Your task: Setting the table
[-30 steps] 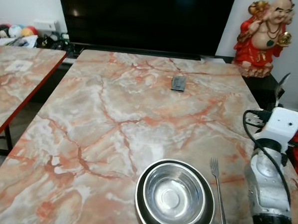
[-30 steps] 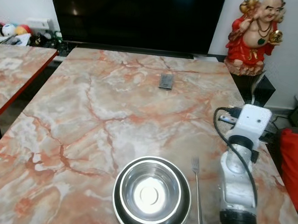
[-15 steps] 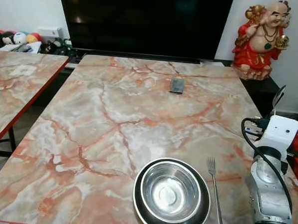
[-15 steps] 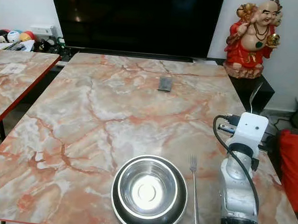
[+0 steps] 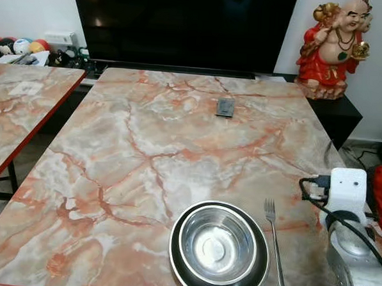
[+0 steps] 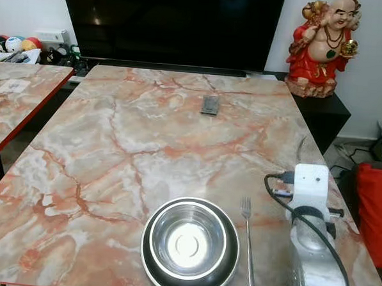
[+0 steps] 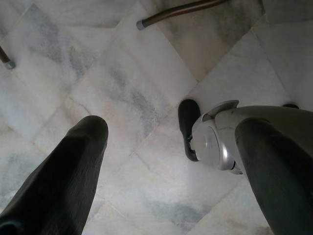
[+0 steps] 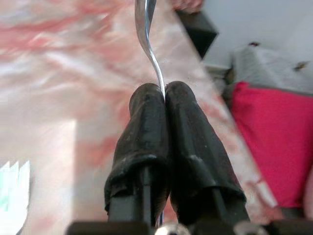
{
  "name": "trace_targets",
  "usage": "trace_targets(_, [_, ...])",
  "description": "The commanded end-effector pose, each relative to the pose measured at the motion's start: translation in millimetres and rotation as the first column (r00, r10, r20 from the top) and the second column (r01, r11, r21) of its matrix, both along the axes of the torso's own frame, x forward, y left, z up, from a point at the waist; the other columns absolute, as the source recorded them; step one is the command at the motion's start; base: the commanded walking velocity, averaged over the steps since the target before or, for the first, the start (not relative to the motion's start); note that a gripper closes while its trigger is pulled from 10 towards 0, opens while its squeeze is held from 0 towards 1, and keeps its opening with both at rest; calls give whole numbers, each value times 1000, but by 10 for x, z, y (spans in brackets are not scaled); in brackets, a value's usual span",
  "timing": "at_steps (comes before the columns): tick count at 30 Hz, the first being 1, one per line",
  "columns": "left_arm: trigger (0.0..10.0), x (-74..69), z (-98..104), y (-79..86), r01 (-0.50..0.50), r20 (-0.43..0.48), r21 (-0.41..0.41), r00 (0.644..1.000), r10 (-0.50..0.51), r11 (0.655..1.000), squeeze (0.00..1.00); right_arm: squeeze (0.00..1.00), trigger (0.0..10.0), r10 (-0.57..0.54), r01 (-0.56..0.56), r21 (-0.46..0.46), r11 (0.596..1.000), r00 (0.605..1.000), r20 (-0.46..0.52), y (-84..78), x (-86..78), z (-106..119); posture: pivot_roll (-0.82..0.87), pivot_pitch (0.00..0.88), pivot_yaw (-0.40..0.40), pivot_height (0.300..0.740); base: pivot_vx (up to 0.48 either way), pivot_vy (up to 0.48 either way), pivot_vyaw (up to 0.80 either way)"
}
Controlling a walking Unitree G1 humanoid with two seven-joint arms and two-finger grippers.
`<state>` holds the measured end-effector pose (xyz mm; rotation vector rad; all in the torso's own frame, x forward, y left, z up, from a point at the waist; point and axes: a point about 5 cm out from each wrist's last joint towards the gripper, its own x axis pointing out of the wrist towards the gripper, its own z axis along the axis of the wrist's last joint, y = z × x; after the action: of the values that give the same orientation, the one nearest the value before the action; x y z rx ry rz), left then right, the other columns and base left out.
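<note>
A steel bowl (image 5: 218, 244) sits in a dark plate (image 5: 258, 275) at the near edge of the marble table (image 5: 152, 141). A fork (image 5: 273, 243) lies just right of the plate, tines pointing away from me. My right arm (image 5: 346, 209) hangs over the table's right edge, beside the fork. In the right wrist view my right gripper (image 8: 164, 93) is shut on the thin handle of a silver utensil (image 8: 146, 34), which rises as a slim curved line (image 6: 301, 147) past the wrist. My left gripper (image 7: 172, 129) hangs open over the tiled floor.
A small dark flat device (image 5: 225, 107) lies at the table's far middle. Behind it stand a large black screen (image 5: 184, 21) and a red statue (image 5: 330, 48). A second marble table (image 5: 20, 108) is at the left. Something red (image 6: 373, 210) sits low on the right.
My right arm has dropped lower and drawn back toward me, taking the silver utensil down with it. Bowl, plate and fork have stayed put; the camera shifted slightly.
</note>
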<state>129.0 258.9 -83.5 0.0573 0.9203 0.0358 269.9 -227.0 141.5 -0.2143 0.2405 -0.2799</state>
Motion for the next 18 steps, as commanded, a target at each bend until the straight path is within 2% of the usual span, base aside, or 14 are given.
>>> trace_targets(1, [10000,-59,-15,28,7,-29,7,1000,-7,1000,0,0,10000,9,-9,9,1000,999,-44,1,-102,-40,-51,106,-20,740,0,0,0])
trace_targets(4, [10000,-55,-13,31,10,-28,7,1000,-10,1000,0,0,10000,-7,15,68,998,993,-117,-2,-237,-183,-55,107,-20,740,0,0,0])
trace_targets(9, [10000,-51,-11,34,13,-30,7,999,-13,1000,0,0,10000,-10,30,116,993,985,-175,43,-322,-287,-52,107,-22,740,0,0,0])
trace_targets(18, [10000,-55,-13,32,8,-29,8,1000,-8,1000,0,0,10000,22,9,156,988,981,-192,84,-315,-332,-43,109,-33,740,0,0,0])
